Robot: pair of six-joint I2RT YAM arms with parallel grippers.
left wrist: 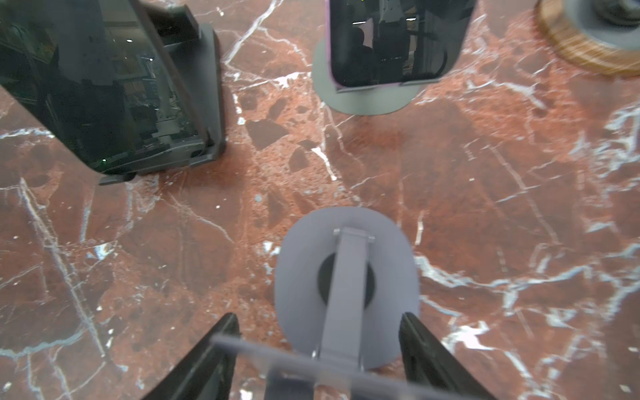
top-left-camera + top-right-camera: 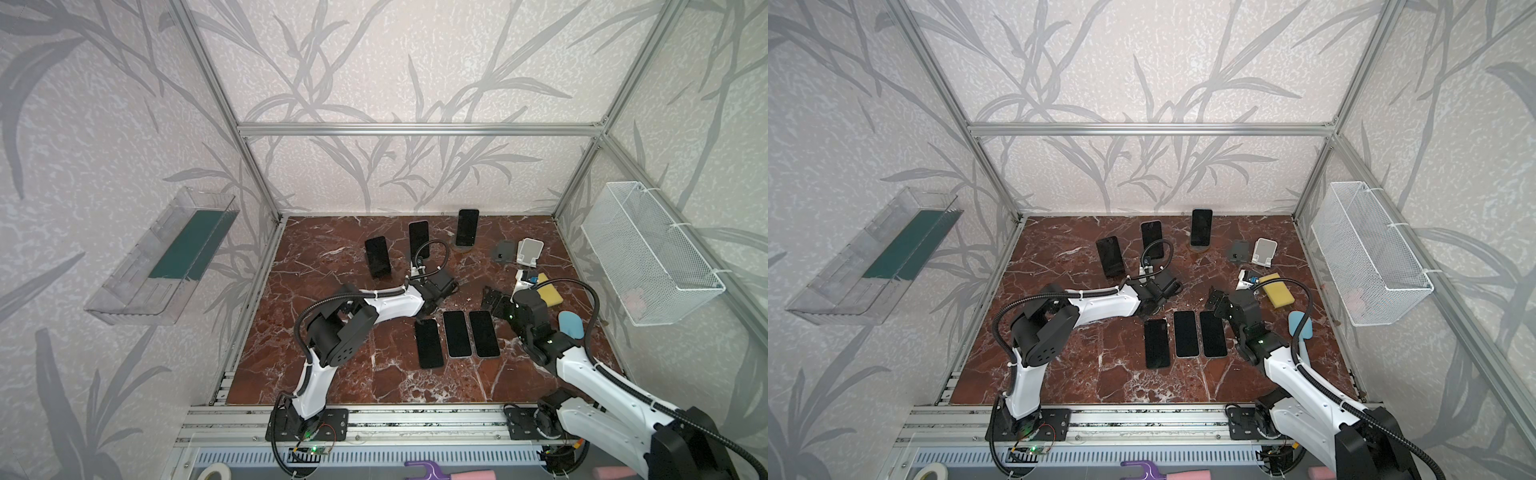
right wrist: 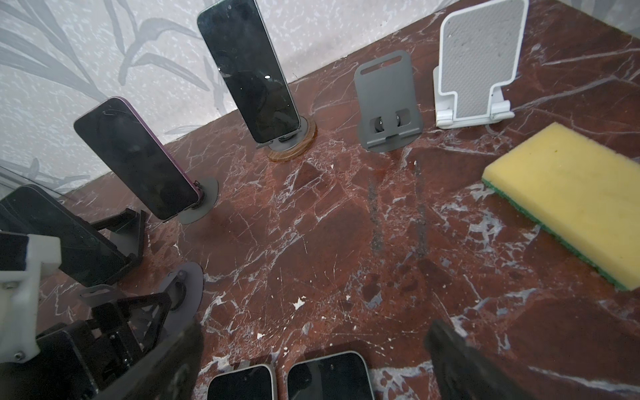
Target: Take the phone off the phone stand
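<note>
Left gripper point(image 1: 318, 318): fingers point(image 1: 221, 346) apart, straddling the cradle plate of an empty grey stand point(image 1: 298, 263) mid-bench. Can't tell whether the pads touch the plate, so I won't call it a grip. Right gripper point(image 3: 317, 327): jaws spread wide with nothing between them, hovering over the bench point(image 2: 332, 374) right of centre.

Step, my read: partway through the batch.
- Three flat phones point(image 2: 456, 333) lie in a row at centre-bench, toward the front edge.
- Three more sit on stands toward the back edge:
  - black-stand phone point(image 1: 86, 86) on a folding stand point(image 1: 207, 86)
  - purple-rimmed phone point(image 1: 398, 38) on a round base point(image 1: 363, 100)
  - back phone point(image 3: 249, 69) on a wood-ringed base point(image 3: 294, 152), closest to the back edge

Next move: leave the empty stand and go for one of the two nearer loaded phones. Pinch the long edges and pull up along the lean to clear the bottom lip. The stands look light, so the base may drag or tip.

Materials:
- Phones are glossy black glass, mirror-like and probably slick.
- The grey stands are thin matte sheet with a disc base and a narrow hinged stem.
- White stand point(image 3: 481, 55) is plastic with a textured grey pad.
- Sponge point(image 3: 568, 194) is yellow foam with a green scrub layer.
- Bench top is a red-brown marble pattern with white veins.
</note>
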